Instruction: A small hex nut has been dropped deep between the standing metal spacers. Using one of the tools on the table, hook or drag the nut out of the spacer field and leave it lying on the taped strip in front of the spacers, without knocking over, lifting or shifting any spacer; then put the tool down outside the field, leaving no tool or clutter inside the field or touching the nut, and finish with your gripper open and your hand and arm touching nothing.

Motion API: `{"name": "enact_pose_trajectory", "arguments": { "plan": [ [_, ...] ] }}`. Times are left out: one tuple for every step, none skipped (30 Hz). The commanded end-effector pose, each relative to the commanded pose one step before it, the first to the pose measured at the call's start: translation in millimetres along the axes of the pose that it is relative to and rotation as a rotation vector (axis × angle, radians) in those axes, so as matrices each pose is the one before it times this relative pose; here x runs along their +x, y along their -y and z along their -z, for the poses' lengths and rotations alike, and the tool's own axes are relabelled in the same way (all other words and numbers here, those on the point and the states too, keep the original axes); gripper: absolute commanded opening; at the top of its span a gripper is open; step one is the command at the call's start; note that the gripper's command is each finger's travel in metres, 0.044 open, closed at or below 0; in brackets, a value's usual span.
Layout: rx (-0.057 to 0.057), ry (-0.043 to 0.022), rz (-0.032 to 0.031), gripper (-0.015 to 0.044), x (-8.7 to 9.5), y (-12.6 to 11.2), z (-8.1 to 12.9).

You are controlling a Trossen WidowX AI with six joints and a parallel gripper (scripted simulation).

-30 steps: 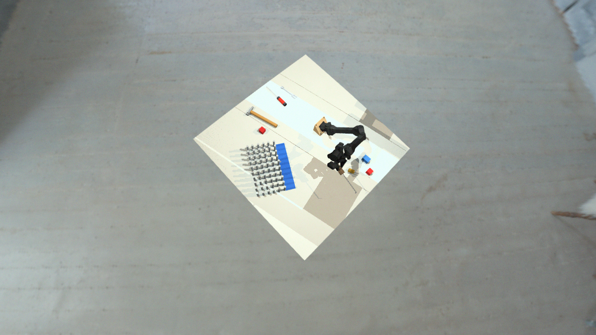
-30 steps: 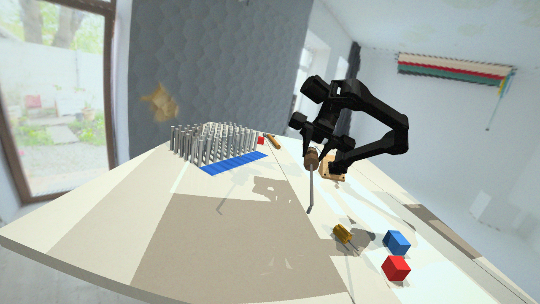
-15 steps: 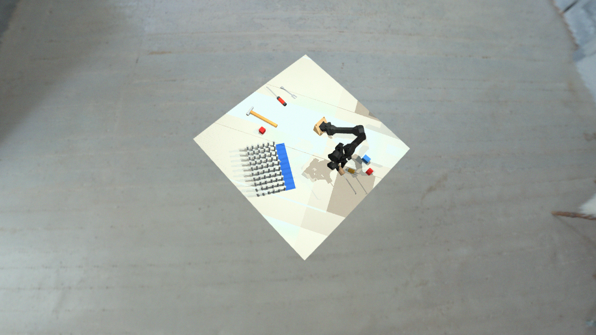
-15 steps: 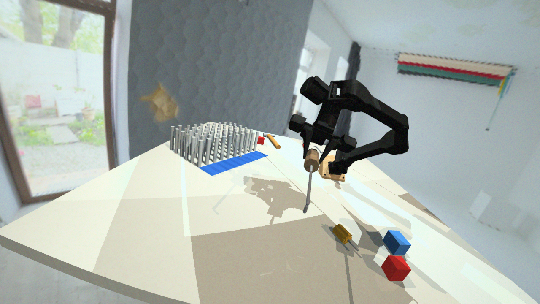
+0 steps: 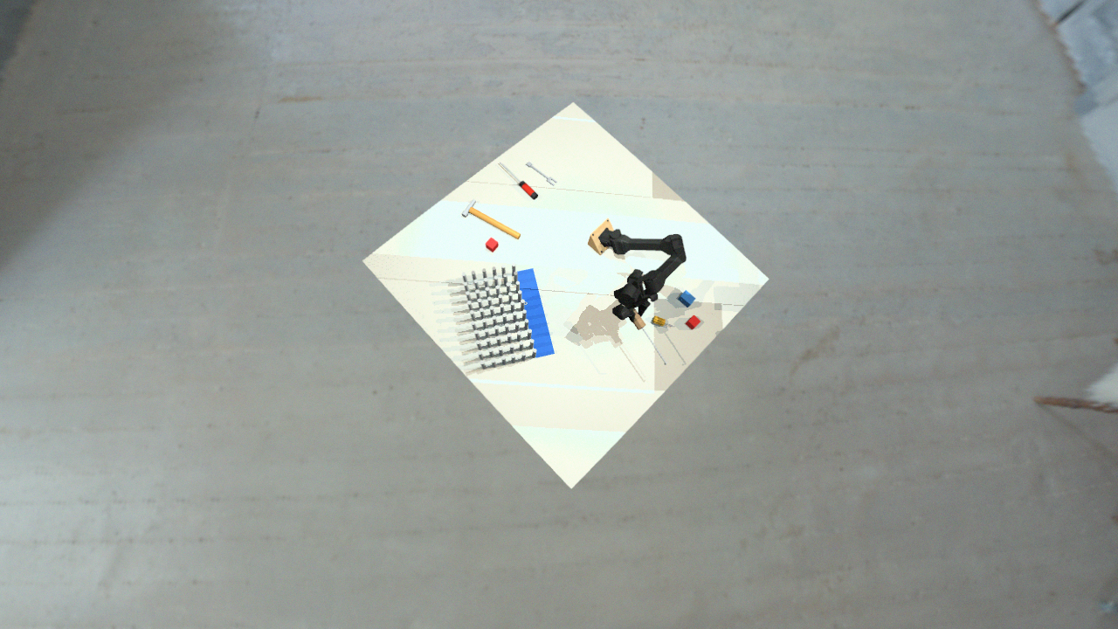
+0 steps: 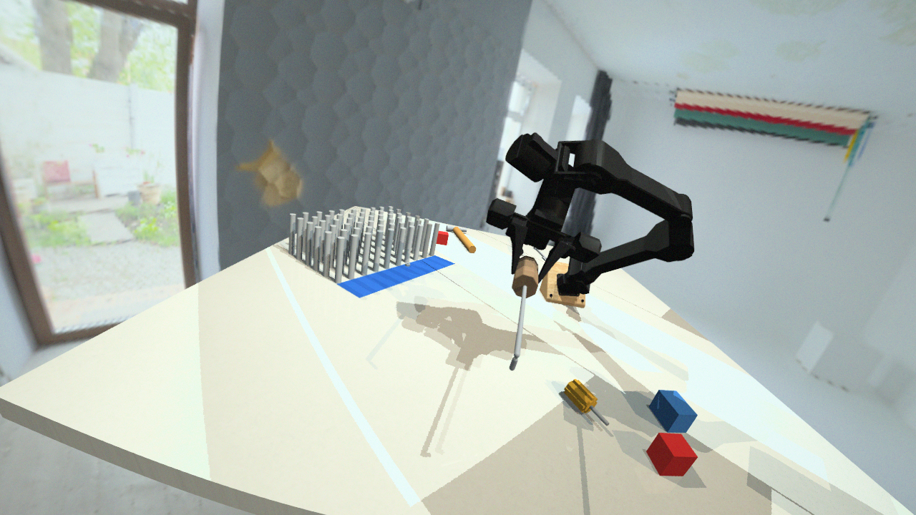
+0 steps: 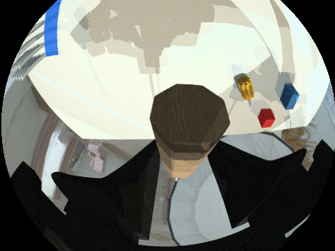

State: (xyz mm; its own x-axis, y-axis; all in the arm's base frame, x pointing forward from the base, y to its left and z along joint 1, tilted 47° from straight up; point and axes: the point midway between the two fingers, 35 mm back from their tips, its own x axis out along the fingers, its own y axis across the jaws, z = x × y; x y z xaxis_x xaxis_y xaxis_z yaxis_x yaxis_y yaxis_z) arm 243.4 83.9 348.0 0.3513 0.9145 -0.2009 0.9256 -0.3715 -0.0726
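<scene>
My gripper (image 5: 625,311) (image 6: 533,259) (image 7: 183,143) is shut on the wooden handle of a hook tool (image 5: 638,321) (image 6: 525,275) (image 7: 190,116). I hold it in the air with its thin metal rod (image 6: 519,326) pointing roughly level, out towards the near table edge, its tip well above the top. The field of standing grey spacers (image 5: 492,316) (image 6: 358,238) (image 7: 24,58) is well to the left, with the blue taped strip (image 5: 536,313) (image 6: 396,276) (image 7: 52,28) along its near side. The hex nut is hidden among the spacers in every view.
A yellow-handled screwdriver (image 5: 658,321) (image 6: 580,395) (image 7: 245,86), a blue cube (image 5: 686,298) (image 6: 672,410) (image 7: 289,96) and a red cube (image 5: 693,321) (image 6: 670,453) (image 7: 266,117) lie near the tool's tip. A hammer (image 5: 491,221), another red cube (image 5: 492,245), a red-handled screwdriver (image 5: 525,186) and a wrench (image 5: 541,173) lie beyond the field.
</scene>
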Motion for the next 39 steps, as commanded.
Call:
{"name": "enact_pose_trajectory", "arguments": {
  "plan": [
    [0.0048, 0.00646, 0.00150, 0.0000, 2.05, -0.34, -2.42],
    [-0.0002, 0.00125, 0.00051, 0.0000, 0.49, -0.11, -0.47],
    [-0.0002, 0.00124, 0.00050, 0.0000, 0.49, -0.11, -0.47],
    [-0.0002, 0.00123, 0.00049, 0.0000, 0.50, -0.11, -0.47],
    [-0.0002, 0.00122, 0.00048, 0.0000, 0.50, -0.10, -0.47],
    [-0.0002, 0.00122, 0.00047, 0.0000, 0.50, -0.10, -0.47],
    [-0.0002, 0.00121, 0.00047, 0.0000, 0.50, -0.10, -0.46],
    [-0.0002, 0.00120, 0.00046, 0.0000, 0.50, -0.10, -0.46],
    [-0.0002, 0.00119, 0.00045, 0.0000, 0.50, -0.10, -0.46],
    [-0.0002, 0.00118, 0.00044, 0.0000, 0.50, -0.10, -0.46],
    [-0.0002, 0.00118, 0.00043, 0.0000, 0.50, -0.10, -0.46],
    [-0.0002, 0.00117, 0.00042, 0.0000, 0.50, -0.10, -0.45],
    [-0.0002, 0.00116, 0.00042, 0.0000, 0.50, -0.10, -0.45],
    [-0.0002, 0.00115, 0.00041, 0.0000, 0.50, -0.10, -0.45],
    [-0.0002, 0.00114, 0.00040, 0.0000, 0.50, -0.10, -0.45],
    [-0.0002, 0.00114, 0.00039, 0.0000, 0.50, -0.10, -0.45],
    [-0.0002, 0.00113, 0.00038, 0.0000, 0.51, -0.10, -0.44],
    [-0.0002, 0.00112, 0.00038, 0.0000, 0.51, -0.10, -0.44],
    [-0.0002, 0.00111, 0.00037, 0.0000, 0.51, -0.10, -0.44],
    [-0.0002, 0.00110, 0.00036, 0.0000, 0.51, -0.10, -0.44],
    [-0.0002, 0.00109, 0.00035, 0.0000, 0.51, -0.10, -0.44],
    [-0.0002, 0.00109, 0.00034, 0.0000, 0.51, -0.09, -0.43],
    [-0.0002, 0.00108, 0.00034, 0.0000, 0.51, -0.09, -0.43],
    [-0.0002, 0.00107, 0.00033, 0.0000, 0.51, -0.09, -0.43],
    [-0.0002, 0.00106, 0.00032, 0.0000, 0.51, -0.09, -0.43],
    [-0.0002, 0.00105, 0.00031, 0.0000, 0.51, -0.09, -0.43],
    [-0.0002, 0.00104, 0.00031, 0.0000, 0.51, -0.09, -0.42],
    [-0.0002, 0.00103, 0.00030, 0.0000, 0.51, -0.09, -0.42],
    [-0.0002, 0.00103, 0.00029, 0.0000, 0.51, -0.09, -0.42],
    [-0.0002, 0.00102, 0.00028, 0.0000, 0.51, -0.09, -0.42],
    [-0.0002, 0.00101, 0.00028, 0.0000, 0.51, -0.09, -0.42],
    [-0.0002, 0.00100, 0.00027, 0.0000, 0.51, -0.09, -0.42],
    [-0.0002, 0.00099, 0.00026, 0.0000, 0.52, -0.09, -0.41],
    [-0.0002, 0.00098, 0.00025, 0.0000, 0.52, -0.09, -0.41],
    [-0.0002, 0.00097, 0.00025, 0.0000, 0.52, -0.08, -0.41],
    [-0.0002, 0.00096, 0.00024, 0.0000, 0.52, -0.08, -0.41],
    [-0.0002, 0.00095, 0.00023, 0.0000, 0.52, -0.08, -0.41],
    [-0.0002, 0.00095, 0.00023, 0.0000, 0.52, -0.08, -0.40],
    [-0.0002, 0.00094, 0.00022, 0.0000, 0.52, -0.08, -0.40]
  ]
}}
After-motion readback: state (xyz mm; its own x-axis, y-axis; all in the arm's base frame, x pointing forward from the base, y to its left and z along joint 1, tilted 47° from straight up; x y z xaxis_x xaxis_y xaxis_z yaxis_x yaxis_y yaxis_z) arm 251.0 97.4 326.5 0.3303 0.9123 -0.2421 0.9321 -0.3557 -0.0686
